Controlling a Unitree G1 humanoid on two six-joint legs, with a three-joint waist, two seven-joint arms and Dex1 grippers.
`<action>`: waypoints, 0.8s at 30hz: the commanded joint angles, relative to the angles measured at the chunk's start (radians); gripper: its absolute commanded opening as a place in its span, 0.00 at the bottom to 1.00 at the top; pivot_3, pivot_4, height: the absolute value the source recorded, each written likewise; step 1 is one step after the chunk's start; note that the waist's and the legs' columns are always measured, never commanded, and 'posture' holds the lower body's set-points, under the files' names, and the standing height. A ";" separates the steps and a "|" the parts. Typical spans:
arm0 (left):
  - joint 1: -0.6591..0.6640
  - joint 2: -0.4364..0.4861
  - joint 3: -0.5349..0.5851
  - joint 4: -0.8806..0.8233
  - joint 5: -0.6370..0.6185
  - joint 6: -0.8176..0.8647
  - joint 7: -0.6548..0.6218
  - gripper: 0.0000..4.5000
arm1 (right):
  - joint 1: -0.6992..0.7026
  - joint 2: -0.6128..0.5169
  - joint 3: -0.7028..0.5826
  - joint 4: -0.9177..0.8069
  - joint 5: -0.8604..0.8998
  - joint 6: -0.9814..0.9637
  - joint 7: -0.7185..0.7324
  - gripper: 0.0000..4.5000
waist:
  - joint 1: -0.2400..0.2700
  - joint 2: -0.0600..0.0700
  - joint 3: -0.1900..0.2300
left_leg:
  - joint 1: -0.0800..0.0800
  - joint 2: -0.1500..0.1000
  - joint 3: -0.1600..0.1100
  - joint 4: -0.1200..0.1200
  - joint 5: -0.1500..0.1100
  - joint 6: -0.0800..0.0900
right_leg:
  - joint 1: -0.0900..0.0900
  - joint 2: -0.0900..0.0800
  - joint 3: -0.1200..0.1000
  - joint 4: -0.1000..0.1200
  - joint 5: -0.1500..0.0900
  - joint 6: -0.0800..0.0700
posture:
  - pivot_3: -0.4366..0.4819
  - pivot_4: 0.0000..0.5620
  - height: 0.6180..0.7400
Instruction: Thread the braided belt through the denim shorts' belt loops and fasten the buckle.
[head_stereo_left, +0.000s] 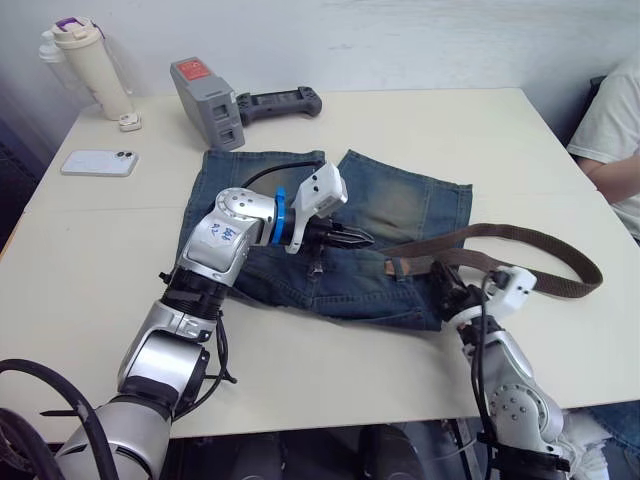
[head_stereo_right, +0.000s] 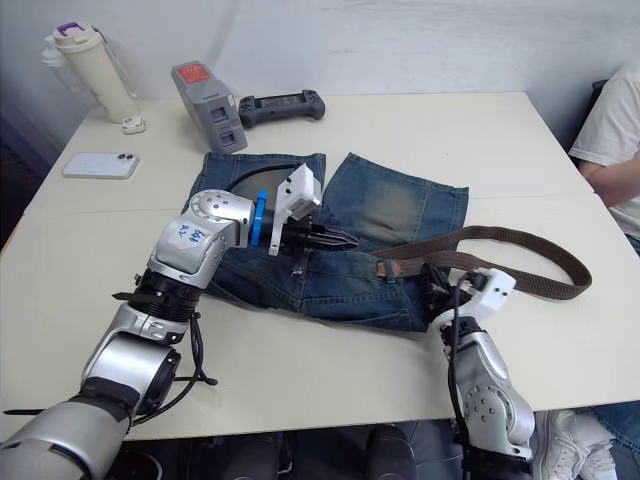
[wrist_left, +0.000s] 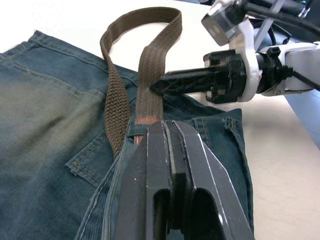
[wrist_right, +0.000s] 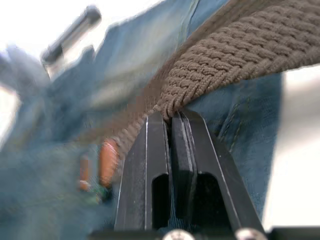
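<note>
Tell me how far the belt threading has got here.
Early. Done: little; the belt lies mostly in a loose loop on the table beside the shorts, its near stretch at the waistband. In hand: the right gripper is pinching the belt; the left gripper is shut above the shorts. Left: most loops, and fastening.

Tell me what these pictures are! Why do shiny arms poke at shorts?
Those arms belong to a robot. Two pictures come from cameras on its head, looking down at a white table. The other two come from little cameras on its wrists, so you see the black fingers up close.

On the table lie blue denim shorts and a long brown braided belt. The right pincer is shut on the belt. The left pincer is closed in the air above the shorts, beside the belt.

At the back are a phone, a cream bottle, and a grey box.
</note>
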 joint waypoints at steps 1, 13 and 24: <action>-0.002 0.005 0.003 -0.049 -0.004 -0.006 0.003 0.01 | 0.015 -0.011 0.049 0.016 -0.078 0.077 -0.041 0.00 | -0.004 0.000 0.000 | 0.000 0.000 0.000 0.000 0.000 0.000 | 0.000 0.000 0.000 0.000 0.000 0.000 | 0.48 0.27 1.00; 0.001 0.002 -0.008 -0.051 0.000 -0.011 0.006 0.01 | -0.011 0.054 -0.016 -0.021 -0.076 0.158 -0.092 0.00 | -0.004 0.000 0.000 | 0.000 0.000 0.000 -0.001 0.000 0.000 | 0.000 0.000 0.000 -0.001 0.000 0.000 | 0.48 0.27 1.00; 0.006 0.017 -0.036 -0.052 0.022 -0.041 -0.003 0.01 | -0.063 -0.086 0.142 -0.099 -0.251 0.293 -0.074 0.00 | -0.009 -0.001 0.000 | 0.000 0.000 0.000 -0.002 0.000 0.000 | 0.000 0.000 0.000 -0.001 0.000 0.000 | 0.48 0.27 1.00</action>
